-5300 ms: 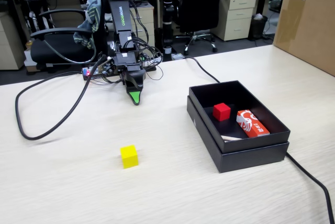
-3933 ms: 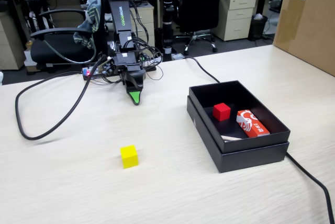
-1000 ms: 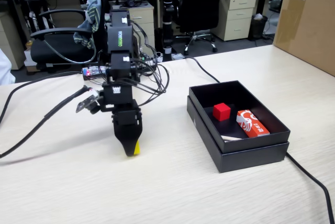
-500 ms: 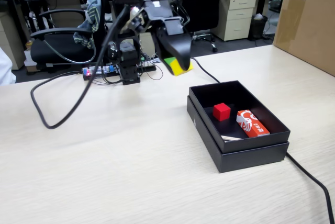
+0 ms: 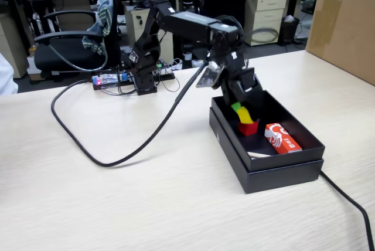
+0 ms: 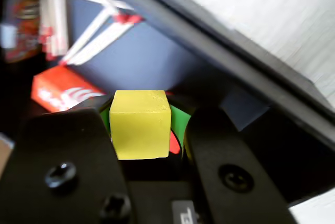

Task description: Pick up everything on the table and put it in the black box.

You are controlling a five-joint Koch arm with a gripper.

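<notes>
My gripper [image 5: 241, 111] hangs inside the black box [image 5: 275, 169], shut on the yellow cube [image 5: 245, 115]. The cube is tilted and sits just above a red cube [image 5: 248, 127] on the box floor. In the wrist view the yellow cube [image 6: 140, 124] fills the gap between the jaws of the gripper [image 6: 147, 115], with green showing beside it and a sliver of the red cube [image 6: 176, 143] below. The box wall [image 6: 230, 51] runs diagonally behind. The beige table [image 5: 117, 204] lies around the box.
A red-orange printed packet [image 5: 282, 138] lies in the box, to the right of the cubes, but to their left in the wrist view [image 6: 60, 89]. A thick black cable [image 5: 111, 160] loops across the table. A brown carton [image 5: 345, 22] stands at the far right.
</notes>
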